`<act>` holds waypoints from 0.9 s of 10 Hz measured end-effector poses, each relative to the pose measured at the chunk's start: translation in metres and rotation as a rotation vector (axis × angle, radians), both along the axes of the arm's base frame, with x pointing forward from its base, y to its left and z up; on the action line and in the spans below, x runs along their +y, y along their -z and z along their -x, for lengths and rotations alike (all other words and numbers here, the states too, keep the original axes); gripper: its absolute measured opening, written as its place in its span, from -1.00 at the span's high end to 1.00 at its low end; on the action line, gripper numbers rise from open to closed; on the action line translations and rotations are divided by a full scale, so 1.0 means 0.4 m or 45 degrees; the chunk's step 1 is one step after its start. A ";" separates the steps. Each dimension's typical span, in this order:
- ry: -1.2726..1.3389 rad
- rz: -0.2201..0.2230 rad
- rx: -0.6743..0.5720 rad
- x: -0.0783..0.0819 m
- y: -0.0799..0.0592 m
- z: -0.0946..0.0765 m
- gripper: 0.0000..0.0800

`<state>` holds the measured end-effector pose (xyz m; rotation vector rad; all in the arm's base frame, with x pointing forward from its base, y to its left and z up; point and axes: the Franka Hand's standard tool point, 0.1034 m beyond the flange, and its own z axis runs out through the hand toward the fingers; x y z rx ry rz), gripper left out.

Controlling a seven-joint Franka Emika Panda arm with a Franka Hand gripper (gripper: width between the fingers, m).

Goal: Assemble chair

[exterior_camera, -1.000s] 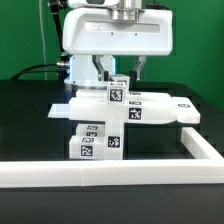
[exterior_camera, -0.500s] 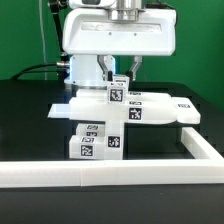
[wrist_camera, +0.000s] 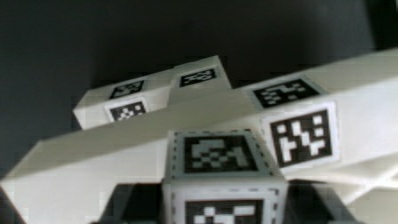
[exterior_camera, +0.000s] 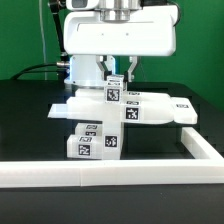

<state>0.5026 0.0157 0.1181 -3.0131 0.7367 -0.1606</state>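
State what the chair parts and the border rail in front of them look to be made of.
Chair parts: probably hard white plastic with a smooth matte finish, judging by their blocky uniform faces and crisp edges; the black-and-white tags look like printed stickers. Border rail: seemingly similar white plastic, smooth and faintly glossy, though foam or painted wood cannot be excluded.

Black table (exterior_camera: 30,110), green wall (exterior_camera: 25,30), white border rail (exterior_camera: 110,172)
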 end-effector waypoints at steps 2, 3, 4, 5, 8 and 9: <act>0.234 -0.035 0.002 0.000 0.000 0.000 0.29; 0.347 -0.056 0.003 -0.001 0.000 0.000 0.29; 0.435 -0.072 0.003 -0.002 0.000 -0.001 0.29; 0.537 -0.088 0.004 -0.002 -0.001 -0.001 0.29; 0.798 -0.127 0.010 0.000 -0.001 -0.002 0.29; 0.896 -0.143 0.006 0.001 -0.001 -0.003 0.29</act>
